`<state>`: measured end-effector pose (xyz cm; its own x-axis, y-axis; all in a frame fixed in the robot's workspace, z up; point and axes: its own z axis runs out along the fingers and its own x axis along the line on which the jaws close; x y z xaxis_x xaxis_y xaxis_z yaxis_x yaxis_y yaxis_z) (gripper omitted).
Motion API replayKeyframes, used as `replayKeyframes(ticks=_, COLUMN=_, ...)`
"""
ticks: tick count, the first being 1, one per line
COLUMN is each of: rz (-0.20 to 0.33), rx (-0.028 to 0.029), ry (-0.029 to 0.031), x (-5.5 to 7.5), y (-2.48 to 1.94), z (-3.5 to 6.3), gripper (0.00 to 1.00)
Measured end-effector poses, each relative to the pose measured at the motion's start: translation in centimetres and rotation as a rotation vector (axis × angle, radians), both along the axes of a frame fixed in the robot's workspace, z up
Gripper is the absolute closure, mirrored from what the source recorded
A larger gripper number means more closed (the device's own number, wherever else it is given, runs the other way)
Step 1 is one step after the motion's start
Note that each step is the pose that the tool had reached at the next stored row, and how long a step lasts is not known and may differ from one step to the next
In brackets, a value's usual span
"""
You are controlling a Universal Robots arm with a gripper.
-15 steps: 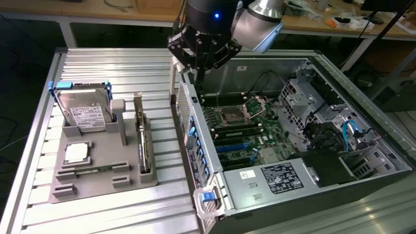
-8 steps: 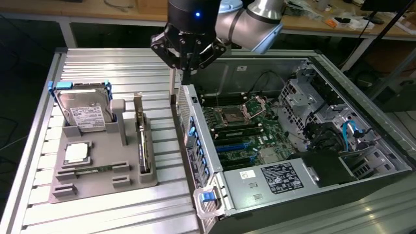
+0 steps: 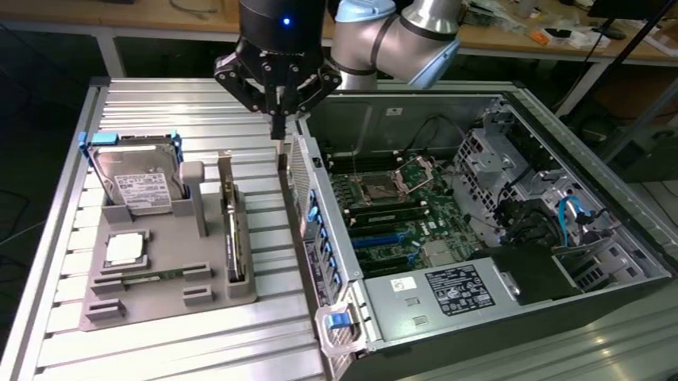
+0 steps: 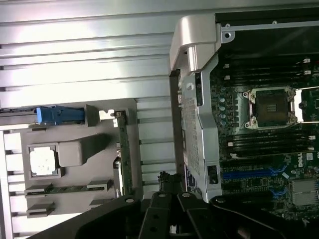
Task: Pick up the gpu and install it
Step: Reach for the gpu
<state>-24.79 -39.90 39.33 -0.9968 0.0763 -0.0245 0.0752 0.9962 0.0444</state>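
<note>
I see my pincer (image 3: 278,131) hanging over the metal table (image 3: 159,103). Its two fingers are pressed together and there is nothing between them. It points straight down at the bare strip of table between the grey holder (image 3: 159,298) and the side wall of the open computer case (image 3: 317,208), close to that wall.

The gpu (image 3: 232,230) is not in my pincer. It stands on its thin edge in a slot of the grey holder, on the side of the holder nearest the case. The hard drive (image 3: 136,182) stands in the same holder, farther from the case than the card.

What matters most is where the card is from my pincer. In the exterior view, the card is lower down than the pincer and a little toward the exterior view's left, with a gap between them. They do not touch. The card's long side runs from the far end of the table toward the near end, almost in line with the case wall. Its far end, the one with the silver bracket, is the end closest to my pincer.

In the wrist view the card looks like a thin green strip beside my fingers (image 4: 168,178), with ribbed table between them.

I think the pick-up has not begun.
</note>
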Motion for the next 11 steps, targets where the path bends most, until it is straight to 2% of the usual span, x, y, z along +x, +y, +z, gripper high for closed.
replayKeyframes(ticks=11, rz=0.0, rx=-0.0001, ry=0.0001, x=-3.0, y=0.0, z=0.0, gripper=0.89)
